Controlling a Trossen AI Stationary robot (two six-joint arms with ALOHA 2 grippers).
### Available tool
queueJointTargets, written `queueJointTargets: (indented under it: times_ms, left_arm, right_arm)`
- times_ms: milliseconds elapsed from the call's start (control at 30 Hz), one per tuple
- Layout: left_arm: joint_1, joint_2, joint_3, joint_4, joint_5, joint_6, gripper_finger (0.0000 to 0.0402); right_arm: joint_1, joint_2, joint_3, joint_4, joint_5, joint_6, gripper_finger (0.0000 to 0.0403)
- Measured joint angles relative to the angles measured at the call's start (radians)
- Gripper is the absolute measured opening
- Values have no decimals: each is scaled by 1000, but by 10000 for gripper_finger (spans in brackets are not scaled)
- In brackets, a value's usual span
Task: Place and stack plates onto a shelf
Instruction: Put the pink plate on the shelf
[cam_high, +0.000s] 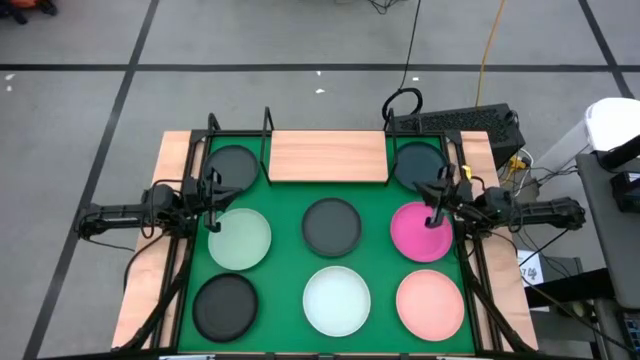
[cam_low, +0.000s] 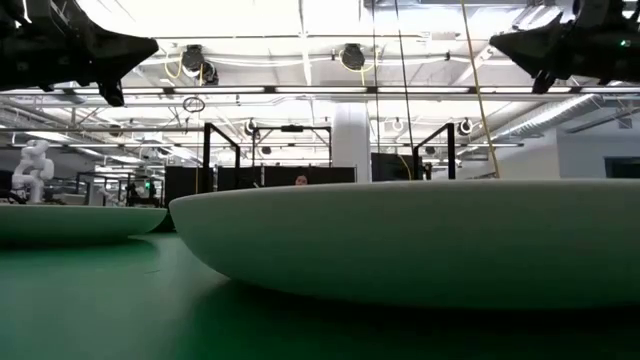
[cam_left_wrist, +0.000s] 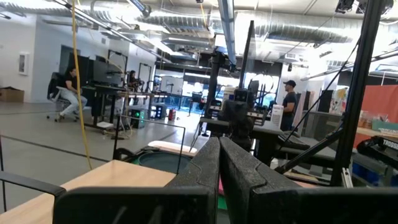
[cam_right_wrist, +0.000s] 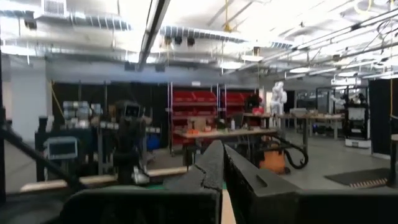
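Observation:
On the green mat (cam_high: 285, 262) lie eight round plates. There is a dark one (cam_high: 232, 166) at the far left, a dark teal one (cam_high: 417, 163) at the far right, a pale green one (cam_high: 240, 239), a dark grey one (cam_high: 331, 225) and a magenta one (cam_high: 418, 236). Near me are a black one (cam_high: 225, 305), a white one (cam_high: 337, 300) (cam_low: 420, 240) and a light pink one (cam_high: 430, 303). The wooden shelf (cam_high: 328, 157) stands at the far edge with nothing on it. My left gripper (cam_high: 216, 203) (cam_left_wrist: 219, 158) hovers shut above the pale green plate's far edge. My right gripper (cam_high: 436, 207) (cam_right_wrist: 222, 163) hovers shut above the magenta plate's far edge.
Black metal rods (cam_high: 266, 128) rise at the shelf's corners and along the mat's sides. A keyboard (cam_high: 455, 122) and cables lie beyond the far right corner. In the wrist views people sit and stand in the room beyond. Bare mat shows between the plates.

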Motion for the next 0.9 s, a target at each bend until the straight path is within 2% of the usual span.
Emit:
queueJointTargets:
  times_ms: [400, 600, 900]
  left_arm:
    - [0, 0, 0, 0, 0, 0, 17]
    - [0, 0, 0, 0, 0, 0, 17]
    - [0, 0, 0, 0, 0, 0, 17]
  right_arm:
    - [0, 237, 86, 34, -6, 44, 0]
    - [3, 372, 182, 47, -108, 50, 0]
    - [3, 574, 246, 116, -109, 32, 0]
